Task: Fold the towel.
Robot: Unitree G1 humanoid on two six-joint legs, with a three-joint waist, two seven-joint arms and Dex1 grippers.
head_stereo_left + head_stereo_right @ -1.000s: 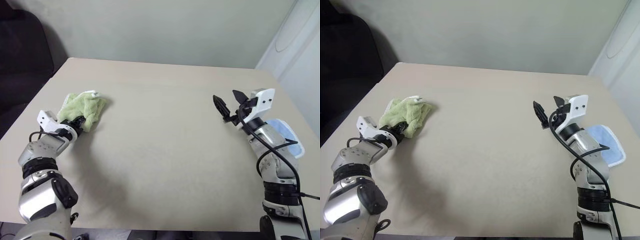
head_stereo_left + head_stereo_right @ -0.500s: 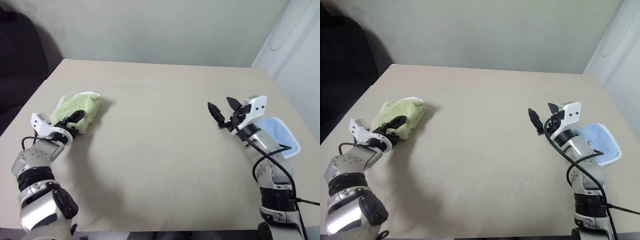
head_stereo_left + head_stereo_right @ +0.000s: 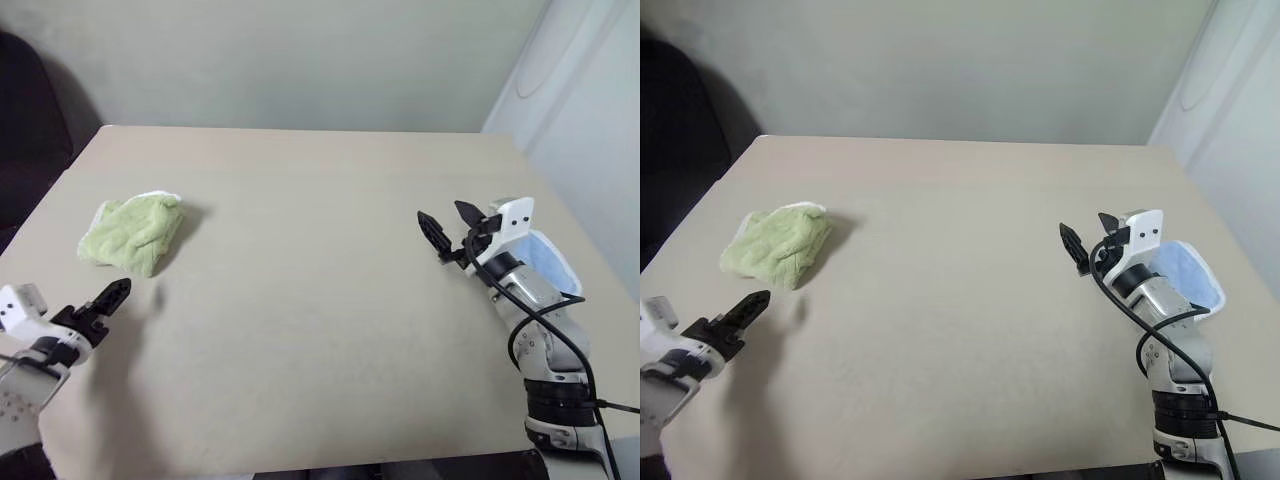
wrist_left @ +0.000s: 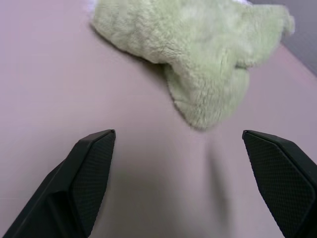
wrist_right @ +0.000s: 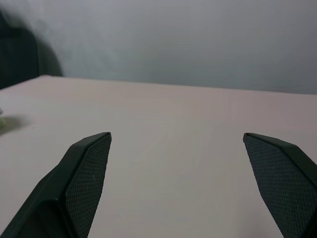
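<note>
On table (image 3: pixel 320 300), bunched towel (image 3: pixel 133 232), blue cloth (image 3: pixel 548 262) near right edge

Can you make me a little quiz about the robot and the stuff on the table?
1. True or false: the left gripper is holding the towel.
2. Which cloth lies beside the right arm? A. a red cloth B. the light blue cloth C. a striped cloth
3. Fill in: the towel lies in a ____ heap on the table, not spread flat.

Key
1. False. The left gripper is open and apart from the towel, which lies alone on the table.
2. B. It lies near the table's right edge, behind the open right gripper.
3. Crumpled.
</note>
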